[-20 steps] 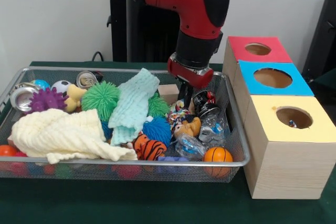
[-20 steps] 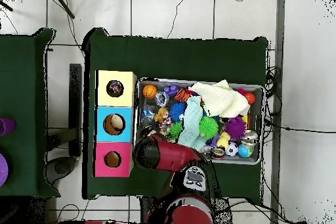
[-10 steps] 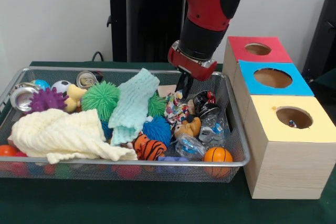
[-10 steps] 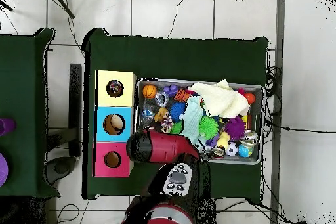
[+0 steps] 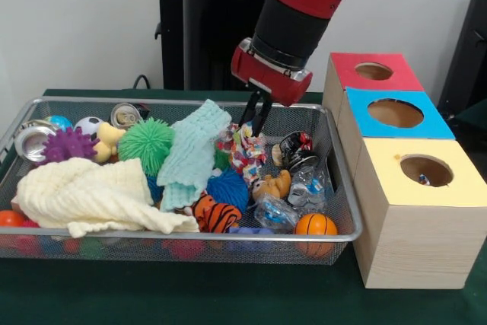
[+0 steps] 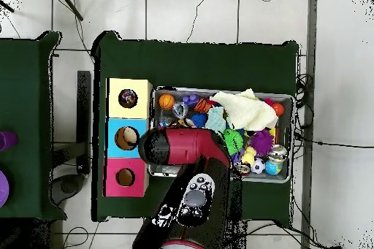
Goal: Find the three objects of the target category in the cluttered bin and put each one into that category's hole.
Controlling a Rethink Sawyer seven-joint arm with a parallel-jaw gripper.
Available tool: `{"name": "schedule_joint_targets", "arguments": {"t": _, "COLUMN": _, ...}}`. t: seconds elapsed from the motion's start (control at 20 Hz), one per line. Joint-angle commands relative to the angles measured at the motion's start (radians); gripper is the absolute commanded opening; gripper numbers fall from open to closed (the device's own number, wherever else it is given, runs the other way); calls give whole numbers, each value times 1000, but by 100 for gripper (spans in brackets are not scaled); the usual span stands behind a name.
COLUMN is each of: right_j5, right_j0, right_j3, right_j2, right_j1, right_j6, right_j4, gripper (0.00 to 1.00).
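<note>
One colourful rope toy (image 5: 245, 150) pinched between the fingers (image 5: 255, 116), dangling into the bin (image 5: 335, 188).

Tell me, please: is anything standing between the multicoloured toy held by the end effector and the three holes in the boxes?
Yes, some things do. The end effector holds the multicoloured toy partly lifted from the clutter; the black-and-red can and the bin's side wall lie between it and the boxes.

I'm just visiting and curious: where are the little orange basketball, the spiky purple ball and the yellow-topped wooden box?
Small orange basketball (image 5: 315, 224), front view, its middle.
Spiky purple rubber ball (image 5: 68, 144), front view, its centre.
Yellow-topped wooden box (image 5: 396, 180), front view, bare yellow top beside the hole.
</note>
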Motion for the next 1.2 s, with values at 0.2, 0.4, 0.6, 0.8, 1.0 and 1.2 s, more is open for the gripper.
{"name": "schedule_joint_targets", "arguments": {"t": 0.2, "right_j5": 5, "right_j0": -99, "right_j3": -69, "right_j2": 159, "right_j1": -127, "right_j6": -97, "right_j4": -26, "gripper": 0}}
{"name": "schedule_joint_targets", "arguments": {"t": 0.4, "right_j5": -8, "right_j0": -166, "right_j3": 7, "right_j2": 260, "right_j1": -235, "right_j6": -123, "right_j4": 8, "gripper": 0}}
{"name": "schedule_joint_targets", "arguments": {"t": 0.6, "right_j5": -15, "right_j0": -261, "right_j3": 126, "right_j2": 395, "right_j1": -381, "right_j6": -146, "right_j4": 82, "gripper": 0}}
{"name": "schedule_joint_targets", "arguments": {"t": 0.8, "right_j5": -26, "right_j0": -359, "right_j3": 224, "right_j2": 537, "right_j1": -489, "right_j6": -154, "right_j4": 178, "gripper": 0}}
{"name": "schedule_joint_targets", "arguments": {"t": 1.0, "right_j5": -70, "right_j0": -464, "right_j3": 342, "right_j2": 698, "right_j1": -564, "right_j6": -121, "right_j4": 318, "gripper": 0}}
{"name": "schedule_joint_targets", "arguments": {"t": 1.2, "right_j5": -122, "right_j0": -580, "right_j3": 451, "right_j2": 892, "right_j1": -596, "right_j6": -113, "right_j4": 443, "gripper": 0}}
